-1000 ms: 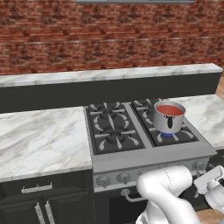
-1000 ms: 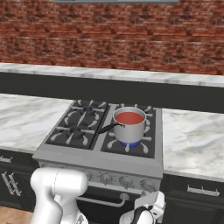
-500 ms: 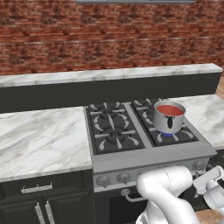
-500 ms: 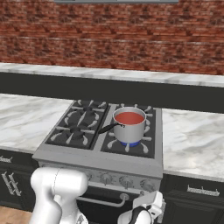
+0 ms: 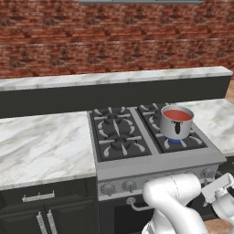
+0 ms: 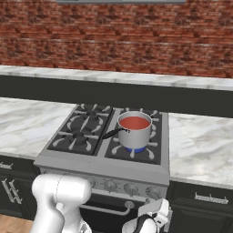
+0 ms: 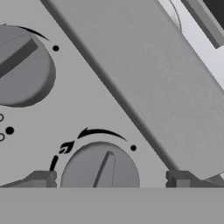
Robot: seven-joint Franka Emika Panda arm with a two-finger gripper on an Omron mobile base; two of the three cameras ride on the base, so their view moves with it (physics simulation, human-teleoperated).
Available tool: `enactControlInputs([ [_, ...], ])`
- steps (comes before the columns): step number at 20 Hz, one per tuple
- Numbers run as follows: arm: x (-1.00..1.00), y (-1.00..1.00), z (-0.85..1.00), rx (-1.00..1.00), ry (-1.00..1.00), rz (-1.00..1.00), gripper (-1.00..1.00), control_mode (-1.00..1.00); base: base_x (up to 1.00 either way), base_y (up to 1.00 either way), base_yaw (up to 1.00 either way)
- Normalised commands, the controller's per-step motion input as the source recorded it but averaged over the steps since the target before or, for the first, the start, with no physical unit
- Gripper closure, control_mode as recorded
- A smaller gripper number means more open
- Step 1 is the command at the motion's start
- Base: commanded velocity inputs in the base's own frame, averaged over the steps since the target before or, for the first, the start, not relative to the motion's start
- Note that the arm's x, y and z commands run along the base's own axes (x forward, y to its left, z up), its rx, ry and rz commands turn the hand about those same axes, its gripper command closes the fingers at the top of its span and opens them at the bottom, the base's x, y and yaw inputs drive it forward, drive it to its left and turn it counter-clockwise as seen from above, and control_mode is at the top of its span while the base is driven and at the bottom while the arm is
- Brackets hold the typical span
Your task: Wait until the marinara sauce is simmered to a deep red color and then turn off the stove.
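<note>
Little we can find has shifted since the earlier pictures: the small shiny steel saucepan (image 5: 176,123) sits on the same burner over the same blue flame, the arm is still low with its hand slightly shifted and turned, and both base views are framed as before.

We see the smooth red marinara sauce (image 5: 177,115) filling that saucepan to near its rim, on the front right burner of the wide stainless-steel gas stove (image 5: 155,161) with black cast-iron grates. The pan's dark handle (image 6: 112,133) points left in the right base view.

Our two-finger gripper (image 7: 109,178) is down in front of the stove's control panel, well below the sauce. Its dark fingertips (image 7: 41,178) stand wide apart, one on either side of a round grey knob (image 7: 100,168) with a raised bar, and they grip nothing; we cannot tell whether they touch the panel.

That knob is cut off along its lower part. A second round knob (image 7: 22,65) is clipped at the left edge. In both base views the white arm hides part of the panel and the gripper itself is hard to make out.
</note>
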Motion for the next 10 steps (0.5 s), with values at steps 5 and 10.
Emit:
enactControlInputs([
  [5,0.12,0.0,0.0,0.0,0.0,0.0,-1.0,-1.0,0.0,0.0,0.0],
  [10,0.0,0.0,0.0,0.0,0.0,0.0,-1.0,-1.0,0.0,0.0,0.0],
])
